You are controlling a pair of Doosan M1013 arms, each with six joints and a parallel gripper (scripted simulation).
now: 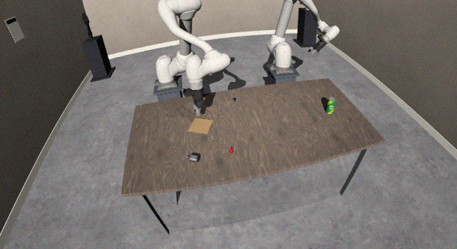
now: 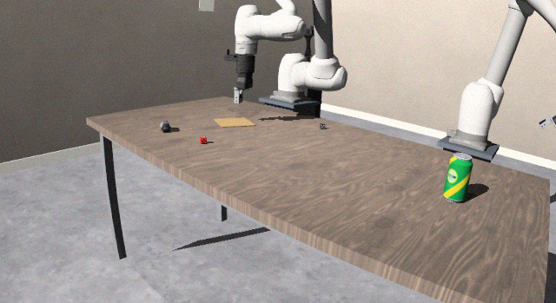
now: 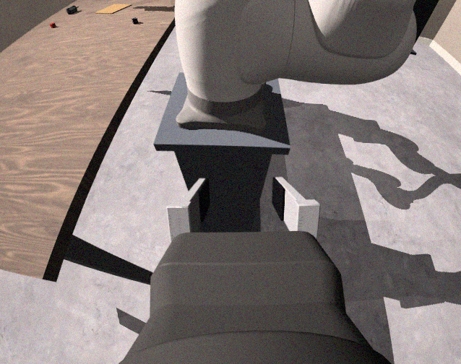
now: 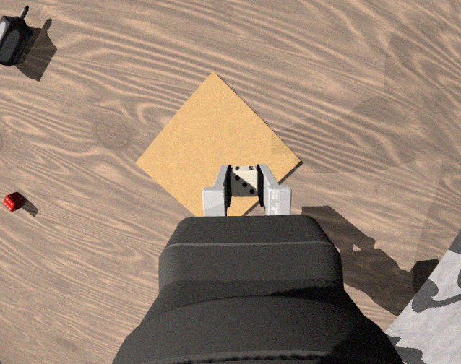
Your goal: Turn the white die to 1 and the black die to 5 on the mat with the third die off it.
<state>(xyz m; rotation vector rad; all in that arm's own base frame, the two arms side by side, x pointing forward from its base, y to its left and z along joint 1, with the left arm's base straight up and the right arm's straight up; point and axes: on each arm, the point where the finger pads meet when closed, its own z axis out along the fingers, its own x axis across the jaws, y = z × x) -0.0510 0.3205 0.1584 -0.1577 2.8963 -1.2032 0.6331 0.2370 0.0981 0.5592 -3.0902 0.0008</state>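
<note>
Top: the small black die (image 1: 234, 99) (image 2: 322, 126) (image 3: 134, 20) sits off the square tan mat (image 1: 201, 125) (image 2: 234, 121) (image 3: 113, 8) (image 4: 207, 129).

Exterior: the red die (image 1: 231, 150) (image 2: 203, 140) (image 3: 53, 25) (image 4: 14, 201) does too.

Left wrist: left gripper's (image 1: 311, 51) (image 2: 546, 122) (image 3: 240, 199) fingers are spread.

Right wrist: right gripper (image 1: 197, 113) (image 2: 237, 99) (image 4: 244, 185) pinches the white die (image 4: 244, 182); probably light, hard; grip flat sides.

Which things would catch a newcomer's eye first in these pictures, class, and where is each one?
Probably the bright green-and-yellow metal can, upright near one end of the brown wooden table. Next, perhaps, the small red cube-shaped die, off the flat square tan mat. Close up, the right pincer grips a white, black-dotted die.
</note>
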